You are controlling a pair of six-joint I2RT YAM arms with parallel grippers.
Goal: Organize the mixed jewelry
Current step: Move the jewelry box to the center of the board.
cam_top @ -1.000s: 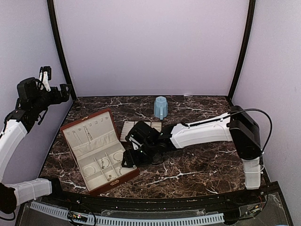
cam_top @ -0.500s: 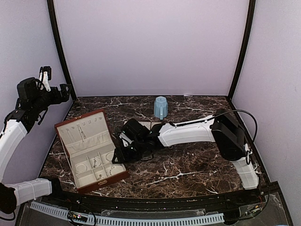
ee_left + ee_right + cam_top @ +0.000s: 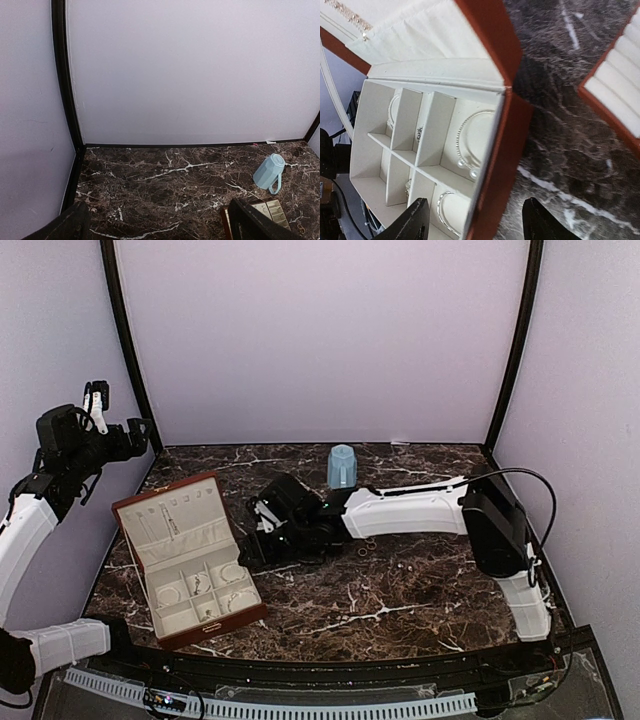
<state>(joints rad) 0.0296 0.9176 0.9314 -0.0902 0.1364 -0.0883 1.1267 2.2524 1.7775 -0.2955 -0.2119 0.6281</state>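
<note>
Right end effector (image 3: 476, 220) is released, its fingers astride the box (image 3: 495, 165) wall. Jewelry (image 3: 473, 173) lies in the box's compartments. Left end effector (image 3: 160, 212) hangs released above the tabletop (image 3: 165, 185).

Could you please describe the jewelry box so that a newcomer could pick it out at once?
On the dark marble table, look at the left half. The box lies open there, reddish-brown outside and cream inside. Unlike the slotted cream tray near it, it has a raised lid and compartments holding silver jewelry.
</note>
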